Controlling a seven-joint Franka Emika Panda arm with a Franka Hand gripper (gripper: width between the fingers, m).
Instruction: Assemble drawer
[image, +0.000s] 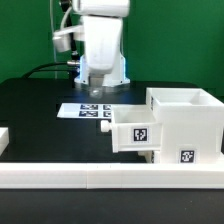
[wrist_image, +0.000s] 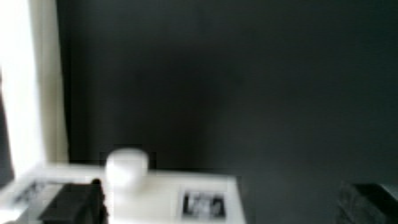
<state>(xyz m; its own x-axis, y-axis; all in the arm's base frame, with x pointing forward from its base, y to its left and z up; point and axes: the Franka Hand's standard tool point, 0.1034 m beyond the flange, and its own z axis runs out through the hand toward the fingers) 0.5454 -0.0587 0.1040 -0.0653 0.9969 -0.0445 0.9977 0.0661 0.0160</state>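
The white drawer box (image: 186, 122) stands at the exterior view's right. A smaller white drawer (image: 133, 130) with a tag on its face sits partly in its side. My gripper (image: 93, 92) hangs over the far middle of the table, above the marker board (image: 88, 110), apart from both parts. The wrist view is blurred. My gripper (wrist_image: 217, 204) is open there, with dark fingers (wrist_image: 64, 204) spread wide. Between them and below lies a flat white surface with a tag (wrist_image: 205, 203) and a small round white stub (wrist_image: 125, 170). It belongs to the drawer box or the smaller drawer, I cannot tell which, and the stub is a drawer knob.
A long white rail (image: 100, 178) runs along the black table's near edge. A white block (image: 3, 138) sits at the exterior view's left edge. A white strip (wrist_image: 18, 90) runs along one side of the wrist view. Cables trail behind the arm's base.
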